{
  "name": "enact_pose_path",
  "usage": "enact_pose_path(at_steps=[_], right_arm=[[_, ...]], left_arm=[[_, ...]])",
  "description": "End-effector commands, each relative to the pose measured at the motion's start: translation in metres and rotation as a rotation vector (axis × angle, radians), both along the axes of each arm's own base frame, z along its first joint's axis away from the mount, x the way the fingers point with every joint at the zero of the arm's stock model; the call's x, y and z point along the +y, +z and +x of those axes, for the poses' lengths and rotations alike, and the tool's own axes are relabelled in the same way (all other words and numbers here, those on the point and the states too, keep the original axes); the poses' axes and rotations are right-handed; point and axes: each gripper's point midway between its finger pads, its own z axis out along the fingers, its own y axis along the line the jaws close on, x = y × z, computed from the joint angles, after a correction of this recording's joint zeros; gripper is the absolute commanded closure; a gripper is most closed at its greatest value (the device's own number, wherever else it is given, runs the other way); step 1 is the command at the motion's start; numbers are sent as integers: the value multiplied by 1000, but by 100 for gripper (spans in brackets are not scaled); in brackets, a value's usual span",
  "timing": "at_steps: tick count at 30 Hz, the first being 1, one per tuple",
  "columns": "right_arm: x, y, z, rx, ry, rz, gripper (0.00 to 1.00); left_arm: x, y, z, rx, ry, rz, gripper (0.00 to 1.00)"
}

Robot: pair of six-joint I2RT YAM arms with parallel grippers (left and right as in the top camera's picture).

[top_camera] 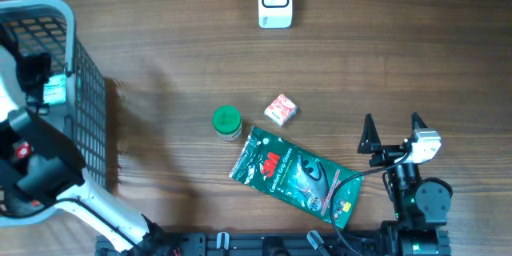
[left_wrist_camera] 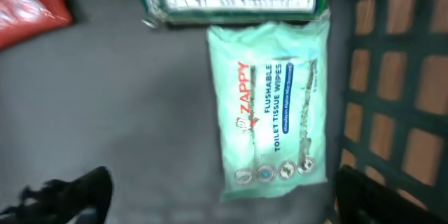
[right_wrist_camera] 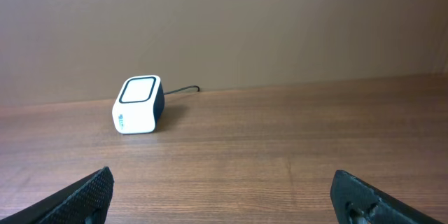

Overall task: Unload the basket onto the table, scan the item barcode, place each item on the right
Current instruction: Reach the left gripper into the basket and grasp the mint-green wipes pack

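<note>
Down in the basket (top_camera: 92, 104), the left gripper (left_wrist_camera: 224, 196) hangs wide open over the Zappy wipes pack (left_wrist_camera: 269, 105), so I'd centre it, drop straight and pinch the long sides without snagging the mesh (left_wrist_camera: 339, 77), right gripper (top_camera: 392, 132) idling open, facing the scanner (top_camera: 274, 0).

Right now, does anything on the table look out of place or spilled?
Nothing much. The green pack lies diagonally and the small box near the jar is slightly turned, but nothing looks spilled or torn. The scanner stands upright.
</note>
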Motion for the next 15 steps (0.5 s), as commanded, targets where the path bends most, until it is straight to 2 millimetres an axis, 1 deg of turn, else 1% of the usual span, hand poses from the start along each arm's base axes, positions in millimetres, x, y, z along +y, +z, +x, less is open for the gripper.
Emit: enact_pose_path(at_steps=[1, 3, 4, 5, 6, 7, 8, 9, 10, 11, 12, 13, 15], right_arm=[[-1, 2, 0, -7, -5, 3, 0], [-1, 2, 0, -7, -5, 3, 0], [-1, 2, 0, -7, -5, 3, 0], [-1, 2, 0, -7, -5, 3, 0], [-1, 2, 0, -7, -5, 3, 0], [-1, 2, 0, -7, -5, 3, 0], [-1, 2, 0, -7, -5, 3, 0], [-1, 2, 0, -7, -5, 3, 0], [-1, 2, 0, -7, -5, 3, 0], [-1, 2, 0, -7, -5, 3, 0], [-1, 2, 0, -7, -5, 3, 0], [-1, 2, 0, -7, -5, 3, 0], [-1, 2, 0, -7, -5, 3, 0]], left_arm=[[-12, -36, 4, 68, -20, -50, 8], [-13, -46, 3, 88, -21, -64, 8], [-15, -55, 0, 101, -21, -72, 7], [-16, -61, -2, 107, -21, -76, 10], [-18, -68, -5, 113, -21, -80, 17], [-20, -77, -9, 121, -21, -85, 20], [-23, -91, -15, 133, -21, -87, 25], [-26, -99, -19, 142, -21, -93, 38], [-28, -107, -26, 160, -21, -92, 57], [-28, -111, -33, 188, -20, -80, 75], [-24, -109, -36, 213, -48, -57, 94], [-21, -105, -37, 219, -82, -40, 96], [-13, -91, -40, 238, -116, 12, 96]])
